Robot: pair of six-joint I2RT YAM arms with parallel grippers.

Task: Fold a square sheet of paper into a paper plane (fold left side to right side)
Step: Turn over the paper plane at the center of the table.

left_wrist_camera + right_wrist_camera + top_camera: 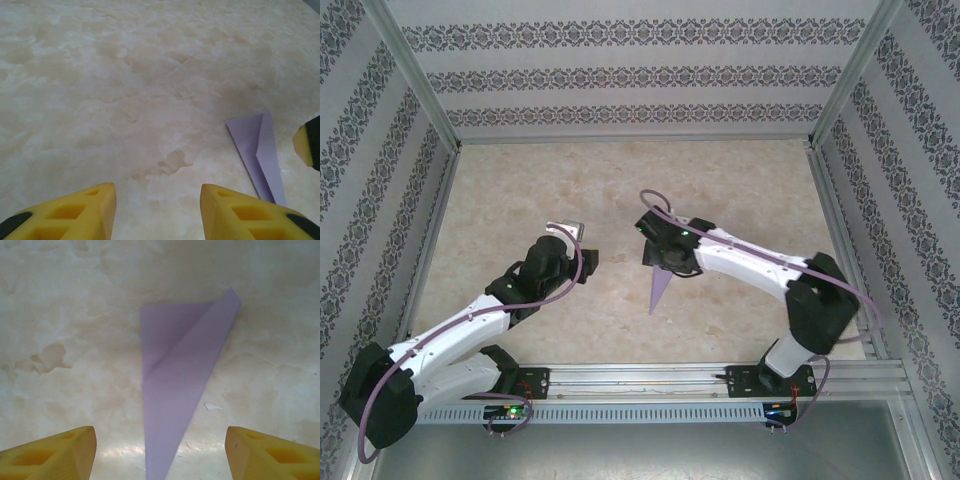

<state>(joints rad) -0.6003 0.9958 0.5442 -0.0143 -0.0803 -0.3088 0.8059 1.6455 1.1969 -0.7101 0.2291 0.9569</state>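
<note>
Patterned grey-and-white walls (620, 80) enclose a pale marbled worktop (520, 190). At lower left of the overhead view, the left arm (470, 320) reaches toward the centre. The left jaws are spread, with nothing between the yellow fingertips (75, 210) and only bare worktop ahead of them.

To their right, in the middle of the frame, lies the paper plane (658, 288), a slim lilac dart resting on the worktop with its sharp tip pointing to the bottom edge. In the left wrist view it sits at the right side (260, 150), apart from the left jaws.

Right of centre, the right arm (760, 265) holds the right jaws over the plane's broad tail. They are spread wide too. In the right wrist view the plane (180, 380) runs up the middle between the two yellow fingertips (55, 450), touching neither. The left pair is part open and clear, while the right pair is closing over the finished dart.
</note>
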